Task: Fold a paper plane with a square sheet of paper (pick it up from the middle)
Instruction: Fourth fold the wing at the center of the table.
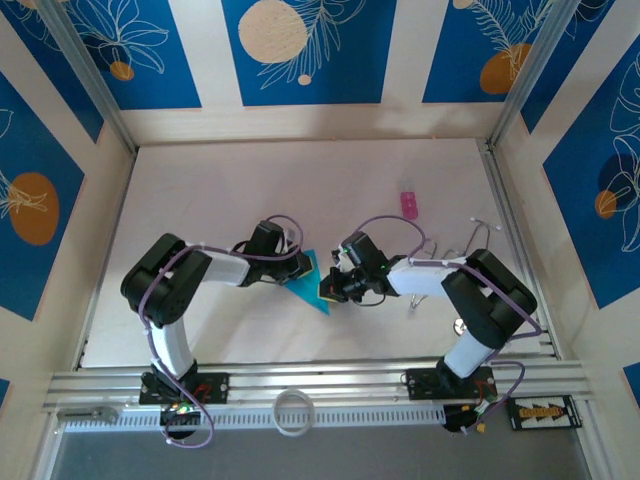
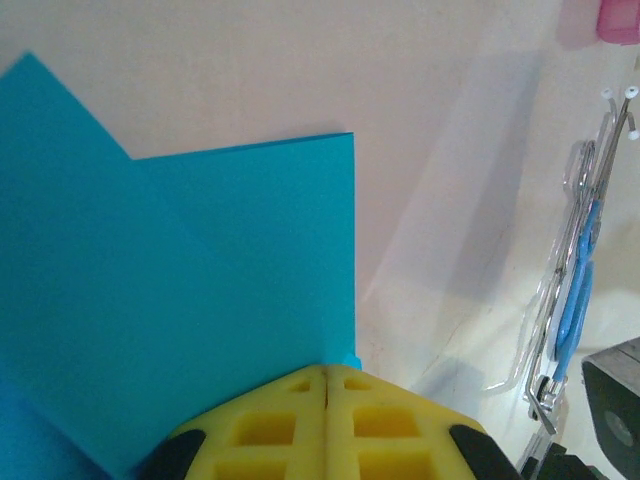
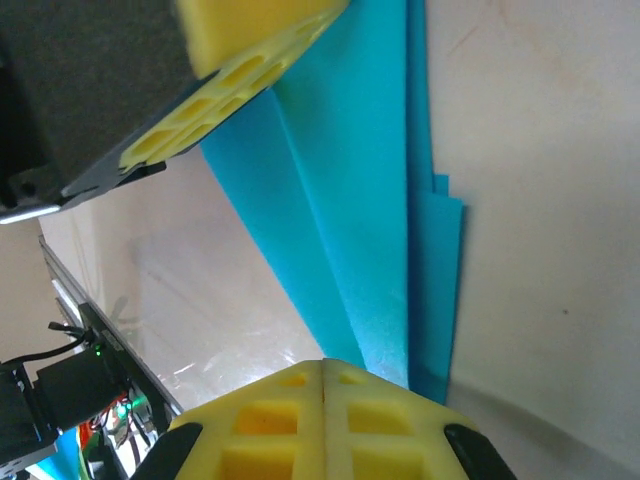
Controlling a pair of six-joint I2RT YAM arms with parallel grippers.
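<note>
The square sheet of paper [image 1: 308, 286] is a creased, pointed cyan-blue shape lying mid-table between both grippers. My left gripper [image 1: 302, 268] is shut, and its yellow tips [image 2: 326, 370] rest on the sheet [image 2: 200, 280] near its right edge. The paper runs under both fingers rather than between them. My right gripper [image 1: 328, 288] faces it from the other side, also shut [image 3: 323, 365]. Its tips touch the end of the folded layers [image 3: 380, 220], which pass just right of the seam. The left gripper's fingers [image 3: 250, 50] lie on the paper's far end in the right wrist view.
A small pink object [image 1: 408, 204] sits behind the right arm. A wire-and-blue-handled tool [image 2: 575, 300] lies to the right on the table. An aluminium rail [image 1: 320, 385] with a white ring [image 1: 292, 410] runs along the near edge. Patterned walls enclose the table.
</note>
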